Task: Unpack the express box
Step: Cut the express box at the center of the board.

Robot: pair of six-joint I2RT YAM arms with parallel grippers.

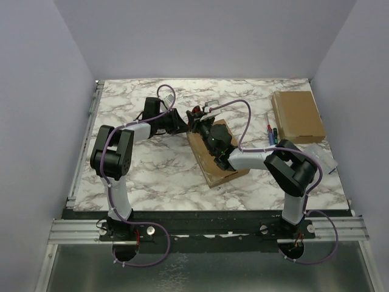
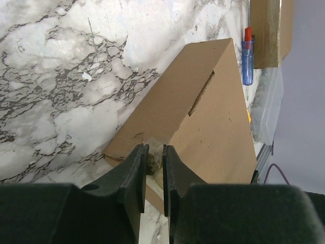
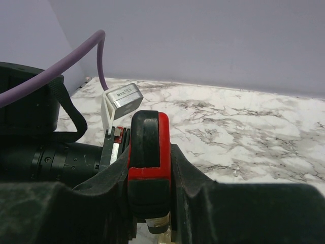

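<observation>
Now the left gripper (image 2: pixel 154 163) is pinching the express box (image 2: pixel 203 101) edge, the right gripper (image 3: pixel 150 173) clamping a red-black tool (image 3: pixel 147 137).

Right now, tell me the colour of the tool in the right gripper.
The tool is red and black; right wrist view shows it best.

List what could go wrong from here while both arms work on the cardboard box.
1. The left claw pinches only a thin corner edge of the cardboard box; it may slip off or tear it.
2. The right claw holds a red-and-black tool right beside the left arm; the crowded wrists might collide.
</observation>
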